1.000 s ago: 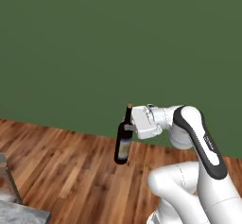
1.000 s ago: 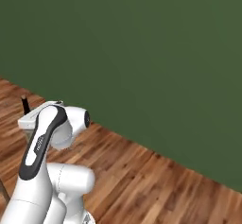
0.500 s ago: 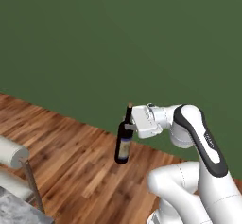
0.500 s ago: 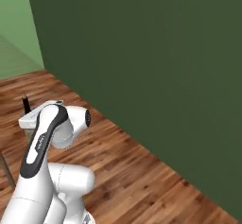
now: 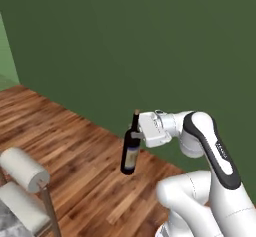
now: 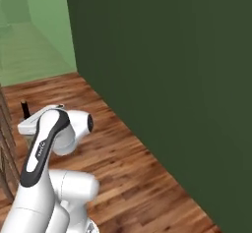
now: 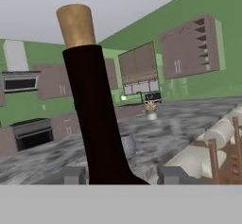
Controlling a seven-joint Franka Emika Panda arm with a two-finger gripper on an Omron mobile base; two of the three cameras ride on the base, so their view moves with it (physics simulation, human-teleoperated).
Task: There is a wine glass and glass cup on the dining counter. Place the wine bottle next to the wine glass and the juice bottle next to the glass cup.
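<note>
The gripper [image 5: 136,133] is clenched on the shoulder of the wine bottle [image 5: 130,152], its jaws parted well beyond the neck's width, and holds the bottle upright in the air above the wooden plank floor [image 5: 75,151], in front of the dark green wall [image 5: 125,46]. The bottle is a glossy, near-black cylinder with a pale label round its body and a tan cork [image 7: 75,25]. In the hand view, the grey-and-white marbled dining counter [image 7: 189,119] lies beyond the bottle neck, with a cushioned wooden stool [image 7: 212,145] beside it.
</note>
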